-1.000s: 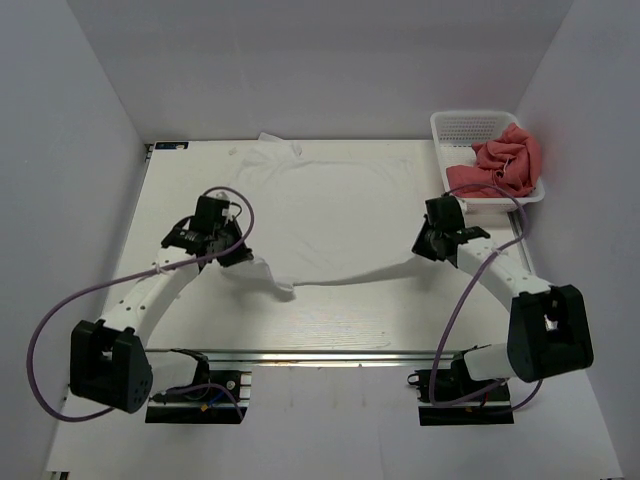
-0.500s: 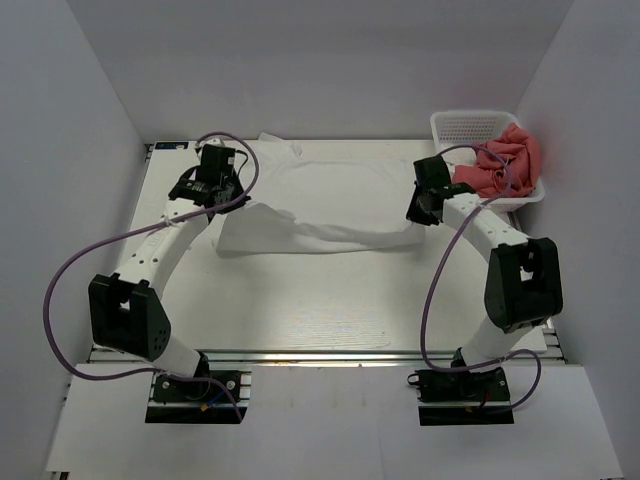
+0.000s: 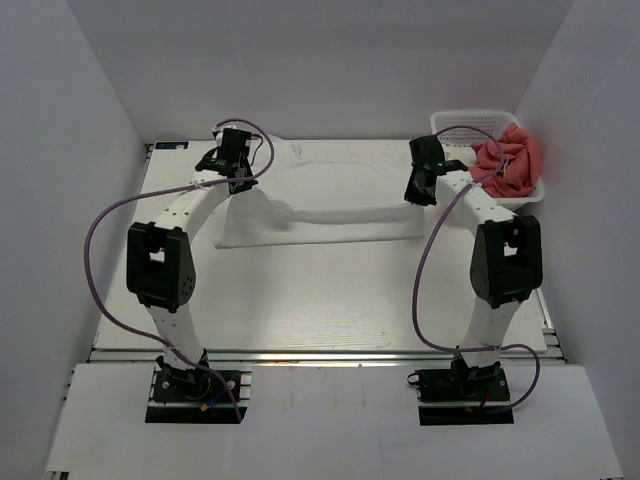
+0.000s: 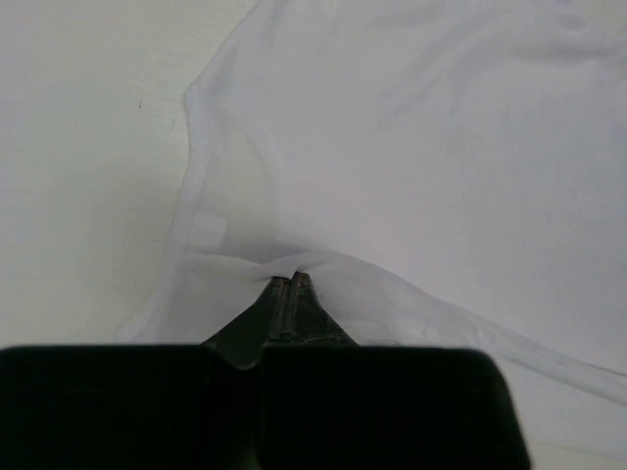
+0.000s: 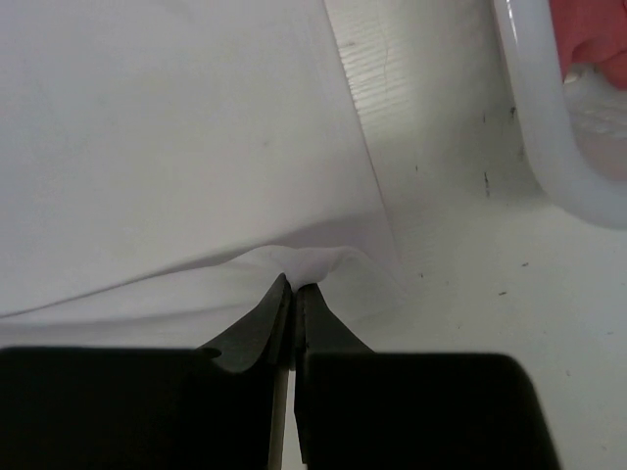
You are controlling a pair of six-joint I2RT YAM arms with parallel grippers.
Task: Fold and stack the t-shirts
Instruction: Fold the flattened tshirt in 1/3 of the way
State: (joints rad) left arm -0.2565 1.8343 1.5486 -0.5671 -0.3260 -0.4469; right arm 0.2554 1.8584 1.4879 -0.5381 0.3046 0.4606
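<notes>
Left arm [image 3: 190, 205], right arm [image 3: 472, 197] outstretched, jaws clamped

White t-shirt [image 3: 340, 205] half-folded; left gripper [image 3: 238, 185], right gripper [image 3: 413, 198] pinch corners — coral-pink t-shirts [image 3: 507, 165] in basket [image 3: 462, 124].

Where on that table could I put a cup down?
Bare: the near half of the table, between the white t-shirt and the arm bases. Crowded: the far half, with left gripper, right gripper and basket of pink t-shirts.

Soft, even light falls from overhead, bright and nearly shadowless. The top view is soft in fine detail. Up close, my left gripper [image 4: 291, 281] and right gripper [image 5: 294, 286] look dark and blurred, and the white t-shirt [image 3: 340, 195] washes out pale, its folds low in contrast.
</notes>
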